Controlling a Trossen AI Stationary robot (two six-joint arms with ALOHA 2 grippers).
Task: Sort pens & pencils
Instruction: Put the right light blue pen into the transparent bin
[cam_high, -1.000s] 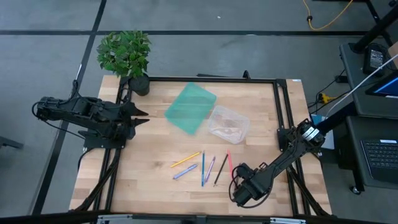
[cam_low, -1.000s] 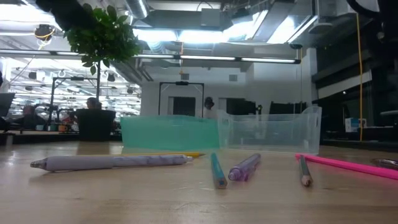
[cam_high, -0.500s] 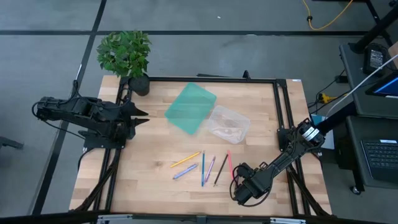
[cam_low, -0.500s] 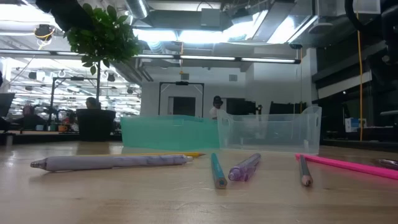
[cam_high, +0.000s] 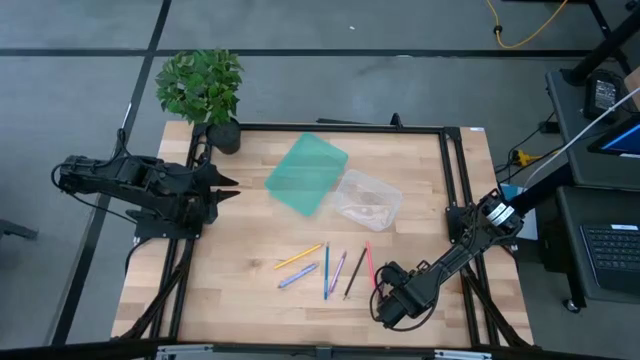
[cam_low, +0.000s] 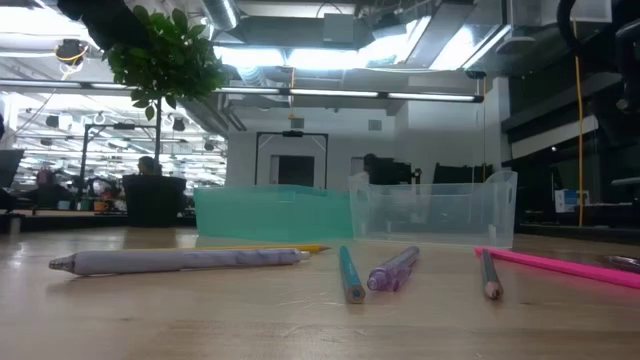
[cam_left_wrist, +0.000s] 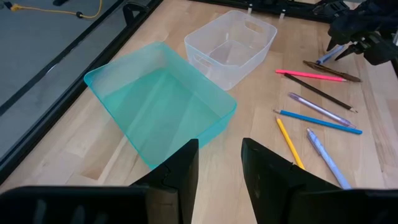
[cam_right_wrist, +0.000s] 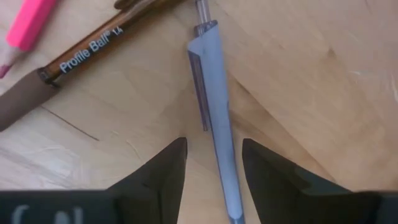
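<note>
Pens & pencils (cam_high: 330, 268) lie loose in a row on the bench (cam_high: 240, 290), in front of a teal bin (cam_high: 306, 173) and a clear bin (cam_high: 367, 198) that sit touching each other. From the left wrist view the row reads: a lavender-blue pen (cam_left_wrist: 326, 157), a yellow pencil (cam_left_wrist: 287, 141), a blue one (cam_left_wrist: 317, 121), a purple pen (cam_left_wrist: 318, 108), a dark pencil (cam_left_wrist: 320, 92) and a pink one (cam_left_wrist: 310, 75).

The right hand (cam_high: 392, 298) is low over the bench at the right end of the row. Its fingers are apart and straddle a grey-blue pen (cam_right_wrist: 216, 118); nothing is clamped yet. A brown pen (cam_right_wrist: 81, 53) lies just beside it, with a pink tip (cam_right_wrist: 28, 22) close by.

The left hand (cam_high: 222, 188) waits at the bench's left edge, fingers apart, holding nothing.

Risks, as I judge them: the grey-blue pen lies slightly askew between the fingers, so closing could roll or pivot it out. The brown pen is near enough that one finger might nudge it or catch it too. Lifting a thin round barrel near its end could let it tilt and slip. Neither bin shows which sort it takes, so a wrong drop is possible.
</note>
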